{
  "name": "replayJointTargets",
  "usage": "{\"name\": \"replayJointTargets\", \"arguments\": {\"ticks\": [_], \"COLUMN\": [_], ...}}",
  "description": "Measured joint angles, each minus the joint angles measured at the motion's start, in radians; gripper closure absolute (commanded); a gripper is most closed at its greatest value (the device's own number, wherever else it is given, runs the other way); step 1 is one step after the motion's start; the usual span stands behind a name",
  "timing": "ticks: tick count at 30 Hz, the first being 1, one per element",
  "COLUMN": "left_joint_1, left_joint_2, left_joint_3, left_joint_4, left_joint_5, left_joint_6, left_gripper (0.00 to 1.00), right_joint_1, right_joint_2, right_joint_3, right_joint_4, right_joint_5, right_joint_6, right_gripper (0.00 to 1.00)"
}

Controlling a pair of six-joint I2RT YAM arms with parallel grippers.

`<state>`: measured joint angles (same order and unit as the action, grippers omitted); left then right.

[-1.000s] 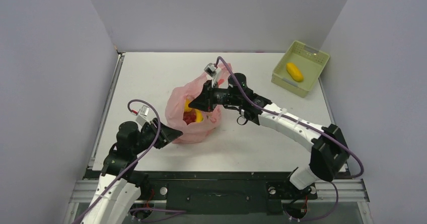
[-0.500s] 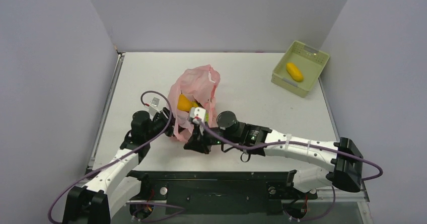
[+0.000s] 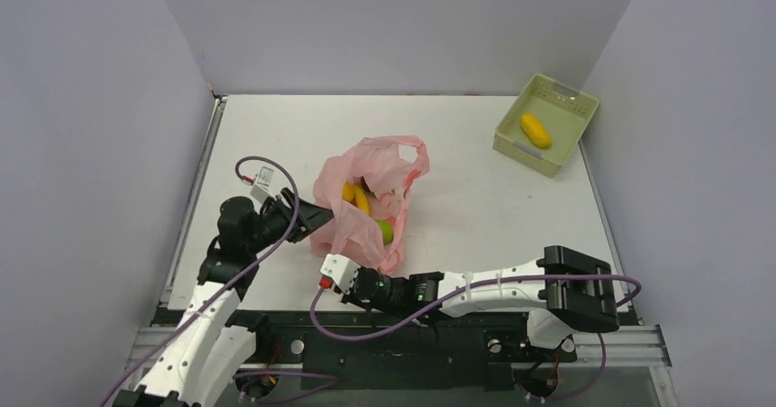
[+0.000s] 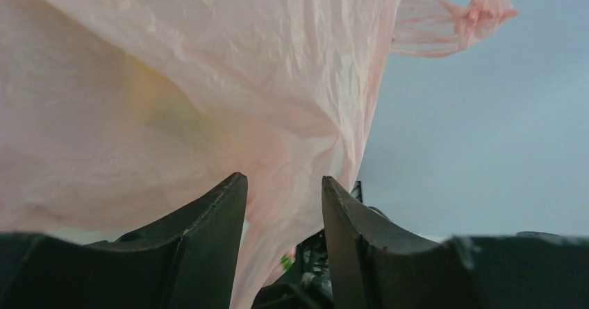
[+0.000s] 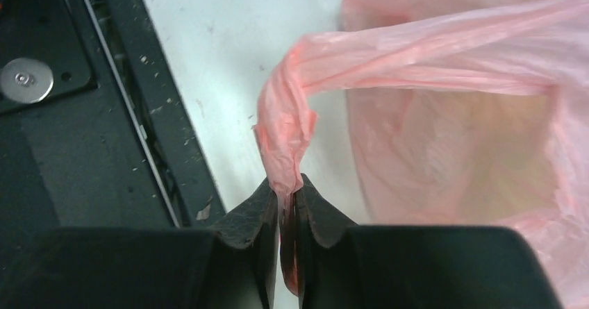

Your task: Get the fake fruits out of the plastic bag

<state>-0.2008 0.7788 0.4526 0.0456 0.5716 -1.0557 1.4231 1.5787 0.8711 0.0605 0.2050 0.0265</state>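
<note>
The pink plastic bag [image 3: 371,174] lies mid-table with its mouth gaping. Inside it I see a yellow banana [image 3: 355,197] and a green round fruit [image 3: 386,232]. My right gripper [image 3: 373,270] is low at the table's near edge, shut on a twisted handle [image 5: 285,132] of the bag. In the right wrist view the pink film is pinched between the fingertips of the right gripper [image 5: 286,187]. My left gripper [image 3: 320,217] sits against the bag's left side. In the left wrist view the left gripper [image 4: 281,180] has its jaws apart, with loose bag film [image 4: 208,80] hanging between them.
A pale green slotted basket [image 3: 563,101] stands at the back right with a yellow-orange oval fruit [image 3: 535,131] in it. The black front rail [image 5: 83,128] runs just beside the right gripper. Grey walls close in the table on three sides.
The right arm has swung from above the bag down to the near edge, pulling a handle with it. The bag has stretched toward the front. The left gripper's jaws have widened.
</note>
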Motion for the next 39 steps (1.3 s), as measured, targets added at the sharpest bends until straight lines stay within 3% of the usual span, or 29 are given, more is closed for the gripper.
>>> {"name": "replayJointTargets", "arguments": {"ticks": [2,5,7,11,16,22,27,31,34,36,39], "left_joint_1": [0.019,0.043,0.048,0.050,0.015,-0.319,-0.406,-0.407,-0.407,-0.407,-0.407], "left_joint_2": [-0.073,-0.133,-0.145,-0.167,-0.156,0.016,0.096,0.087,0.089,0.101,0.126], "left_joint_3": [0.032,0.135,0.212,0.363,0.430,0.423,0.422,0.423,0.423,0.418,0.387], "left_joint_4": [-0.155,-0.414,-0.552,-0.738,-0.743,-0.702,-0.676,-0.679,-0.682,-0.685,-0.685], "left_joint_5": [-0.025,-0.053,-0.062,-0.072,-0.055,-0.238,-0.389,-0.505,-0.550,-0.567,-0.572], "left_joint_6": [0.076,0.196,0.260,0.359,0.394,0.381,0.362,0.357,0.357,0.357,0.357], "left_gripper": [0.59,0.58,0.54,0.50,0.45,0.45,0.50,0.56,0.61,0.69,0.81], "right_joint_1": [-0.001,-0.001,-0.001,-0.002,-0.011,-0.059,-0.170,-0.287,-0.359,-0.396,-0.411], "right_joint_2": [-0.026,-0.086,-0.130,-0.228,-0.343,-0.510,-0.627,-0.642,-0.620,-0.570,-0.451], "right_joint_3": [-0.002,-0.016,-0.031,-0.085,-0.145,-0.173,-0.178,-0.189,-0.190,-0.190,-0.187], "right_joint_4": [0.007,0.016,0.022,0.034,0.033,0.020,0.024,0.025,0.035,0.071,0.122], "right_joint_5": [0.027,0.047,0.053,0.051,0.020,-0.042,-0.125,-0.174,-0.204,-0.228,-0.261], "right_joint_6": [0.001,0.024,0.045,0.108,0.173,0.237,0.306,0.360,0.389,0.407,0.429], "right_gripper": [0.74,0.47,0.39,0.31,0.29,0.26,0.28,0.38,0.52,0.59,0.60]}}
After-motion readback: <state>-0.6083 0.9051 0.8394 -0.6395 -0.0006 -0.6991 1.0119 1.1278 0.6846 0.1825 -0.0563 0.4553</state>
